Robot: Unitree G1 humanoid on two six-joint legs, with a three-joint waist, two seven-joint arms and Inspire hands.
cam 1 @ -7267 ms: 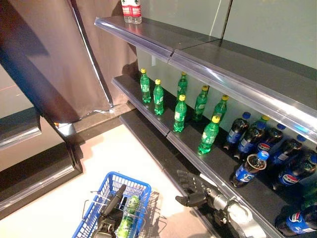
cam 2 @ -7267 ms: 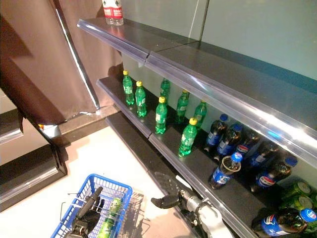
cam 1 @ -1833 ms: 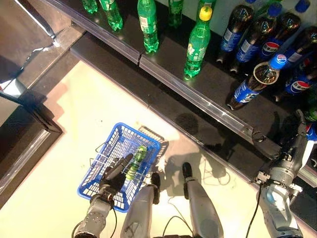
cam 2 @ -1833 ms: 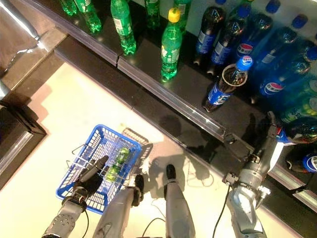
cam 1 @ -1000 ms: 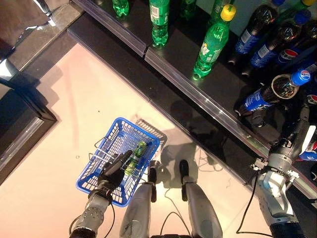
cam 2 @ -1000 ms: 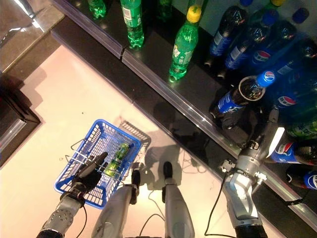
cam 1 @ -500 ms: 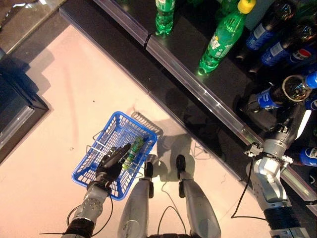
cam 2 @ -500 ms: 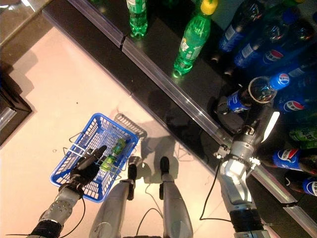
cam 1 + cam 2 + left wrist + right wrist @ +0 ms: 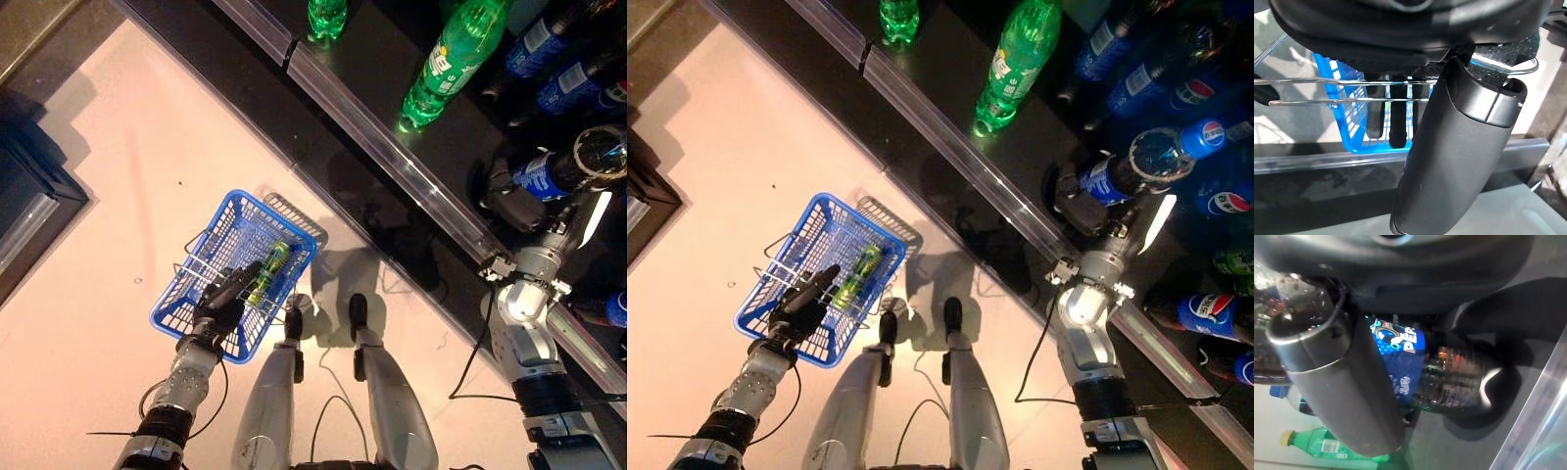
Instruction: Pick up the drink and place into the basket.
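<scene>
My right hand is on the shelf, open about the lower body of a cola bottle; in the right wrist view my thumb lies across its blue label and the fingers reach round the far side, but the grip is not yet closed on it, and the bottle is not yet lifted and seems to rest on the shelf. This is the drink I am after, so the step in hand is the grasp. Next I must raise it clear of the shelf lip and of the other cola bottles crowded just beside it, then carry it across my front to my left. A green bottle stands farther along the same shelf. My left hand is curled round the wire handles of the blue basket, holding it over the floor. One green bottle lies in the basket already, along one side, with bare room beside it for the cola.
</scene>
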